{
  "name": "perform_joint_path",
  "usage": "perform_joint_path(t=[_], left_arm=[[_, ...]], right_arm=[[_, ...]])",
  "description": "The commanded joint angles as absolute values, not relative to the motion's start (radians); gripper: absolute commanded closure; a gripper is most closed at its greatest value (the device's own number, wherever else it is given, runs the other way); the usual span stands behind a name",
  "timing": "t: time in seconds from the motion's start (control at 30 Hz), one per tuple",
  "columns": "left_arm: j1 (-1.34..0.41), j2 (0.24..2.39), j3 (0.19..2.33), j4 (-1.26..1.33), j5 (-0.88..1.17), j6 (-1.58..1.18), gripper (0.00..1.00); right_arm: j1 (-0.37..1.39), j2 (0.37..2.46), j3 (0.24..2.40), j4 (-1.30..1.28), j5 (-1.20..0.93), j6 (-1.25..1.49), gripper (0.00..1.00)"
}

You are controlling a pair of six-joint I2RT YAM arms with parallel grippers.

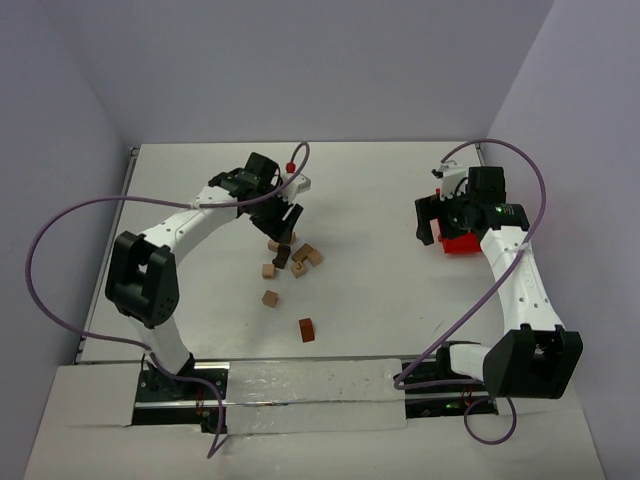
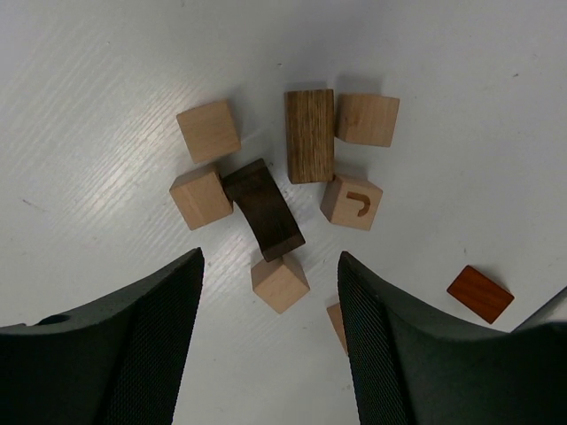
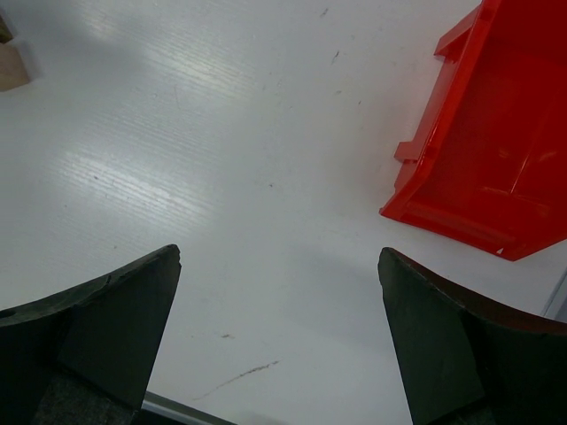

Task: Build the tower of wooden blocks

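Left wrist view alone shows a tan cube [image 2: 279, 283] between parted fingers of the left gripper [image 2: 268, 258]; right gripper [image 3: 279, 255] gapes, red bin [image 3: 496, 133] ahead-right.

Blocks [image 1: 290, 258] clustered on the table [image 1: 380, 190] under the left hand [image 1: 283, 226], bin [image 1: 462, 246] beside the right hand [image 1: 432, 225]

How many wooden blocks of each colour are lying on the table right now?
Light tan wooden cubes: 6, one only partly in view
Dark brown wooden arch block: 1
Brown striped wooden rectangular block: 1
Reddish-brown wooden block: 1
Total: 9
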State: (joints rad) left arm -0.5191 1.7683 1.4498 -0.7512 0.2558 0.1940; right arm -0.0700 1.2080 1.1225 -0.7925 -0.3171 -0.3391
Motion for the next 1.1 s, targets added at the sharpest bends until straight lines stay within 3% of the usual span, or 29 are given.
perform_joint_path(t=[0.0,0.53,1.07], left_arm=[[-0.559,1.809,1.519,-0.706,0.222,0.183,0.32],[-0.643,1.928,1.571,-0.694,0.175,0.201,0.42],[-0.664,1.997,1.56,-0.697,0.155,0.215,0.42]], right_arm=[[-0.071,1.193,1.135,-0.777,-0.31,-0.315,0.0],[-0.072,1.241,1.22,-0.821,-0.343,-0.328,0.0],[-0.071,1.251,1.235,-0.836,-0.336,-0.348,0.0]])
